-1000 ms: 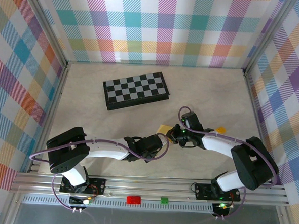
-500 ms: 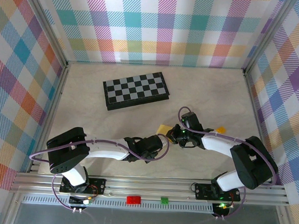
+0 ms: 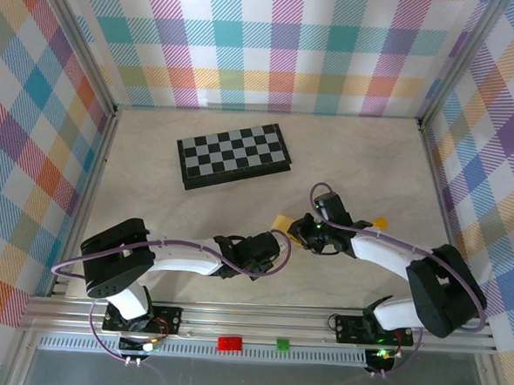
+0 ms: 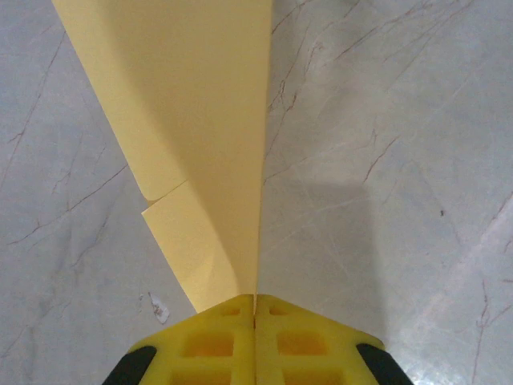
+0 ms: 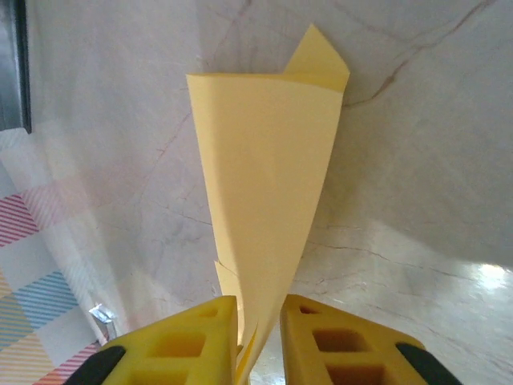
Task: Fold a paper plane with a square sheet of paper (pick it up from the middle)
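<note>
Nearest, through the left wrist camera: pinching the creased edge of the square sheet of paper [image 4: 200,120] with the left gripper [image 4: 255,301], pads pressed flat together; fanning away from that pinch as a folded yellow panel over the marbled table [image 4: 385,160]. Through the right wrist camera: straddling the narrow end of the same sheet [image 5: 268,176] with the right gripper [image 5: 258,309], fingers standing a little apart and not visibly clamping; curling over into a small flap at the far end. From above: meeting nose to nose near the front middle of the table, with the sheet [image 3: 282,222] between the two and seemingly lifted off the surface; well apart from the chessboard [image 3: 234,155] farther back and from the small orange-yellow block [image 3: 380,223] off to the right. Judged as mid-fold, probably handing the grip across along the centre crease; not yet a pointed dart. Calling next, likely, for a fresh right-hand grip farther along the sheet while keeping the left pinch firm, so as not to let the crease slip or the thin paper tear. Against a second ago: closed down on the left from partly spread; eased open on the right from fully shut; swung slightly outward at the right elbow; barely shifted as to the sheet.
</note>
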Robot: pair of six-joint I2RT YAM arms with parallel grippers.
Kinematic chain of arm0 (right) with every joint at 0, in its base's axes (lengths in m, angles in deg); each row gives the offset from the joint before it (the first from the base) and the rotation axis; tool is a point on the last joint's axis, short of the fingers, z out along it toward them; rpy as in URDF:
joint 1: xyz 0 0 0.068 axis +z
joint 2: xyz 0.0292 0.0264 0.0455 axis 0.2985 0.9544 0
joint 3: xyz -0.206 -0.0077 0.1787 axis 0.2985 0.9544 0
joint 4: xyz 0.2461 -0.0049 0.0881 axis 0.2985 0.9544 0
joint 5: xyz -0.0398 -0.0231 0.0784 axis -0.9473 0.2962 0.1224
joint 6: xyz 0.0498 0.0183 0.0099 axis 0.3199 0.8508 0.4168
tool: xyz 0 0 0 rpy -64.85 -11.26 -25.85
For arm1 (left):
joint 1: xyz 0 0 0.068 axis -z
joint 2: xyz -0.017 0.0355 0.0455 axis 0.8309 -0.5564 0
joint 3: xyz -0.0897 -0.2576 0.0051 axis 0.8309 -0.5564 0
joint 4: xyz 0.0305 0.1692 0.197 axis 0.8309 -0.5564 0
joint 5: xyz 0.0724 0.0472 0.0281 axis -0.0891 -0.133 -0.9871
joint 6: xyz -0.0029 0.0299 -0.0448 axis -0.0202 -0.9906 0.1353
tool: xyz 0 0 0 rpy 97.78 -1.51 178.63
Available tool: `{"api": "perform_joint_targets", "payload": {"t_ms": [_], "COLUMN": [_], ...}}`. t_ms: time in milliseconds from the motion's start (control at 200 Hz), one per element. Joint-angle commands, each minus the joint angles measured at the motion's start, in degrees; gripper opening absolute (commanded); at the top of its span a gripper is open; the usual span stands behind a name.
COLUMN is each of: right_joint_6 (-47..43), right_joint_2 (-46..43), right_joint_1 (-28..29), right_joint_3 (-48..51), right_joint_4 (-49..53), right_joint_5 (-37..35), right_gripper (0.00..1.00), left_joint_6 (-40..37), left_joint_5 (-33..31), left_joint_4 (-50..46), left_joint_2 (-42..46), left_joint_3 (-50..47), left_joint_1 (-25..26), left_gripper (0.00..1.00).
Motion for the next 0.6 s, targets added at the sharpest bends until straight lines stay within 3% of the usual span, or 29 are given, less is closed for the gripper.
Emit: {"api": "perform_joint_targets", "payload": {"t_ms": [0, 250, 595], "right_joint_6": [-3.31, -2.65, -2.20], "right_joint_2": [-4.50, -14.06, -16.63], "right_joint_1": [-0.58, -1.72, -1.86], "right_joint_3": [-1.72, 2.58, 4.64], "right_joint_4": [8.44, 11.16, 10.69], "right_joint_5": [-6.62, -12.13, -13.12], "right_gripper": [0.26, 0.31, 0.31], "left_joint_6": [2.31, 5.81, 8.23], "left_joint_5": [2.42, 13.46, 18.79], "left_joint_4": [1.07, 3.29, 3.20], "left_joint_2": [-0.50, -0.04, -3.11], "left_joint_3": [-0.20, -1.09, -1.00], "left_joint_1": [-0.40, -4.16, -6.65], "left_gripper": [0.05, 0.03, 0.03]}}
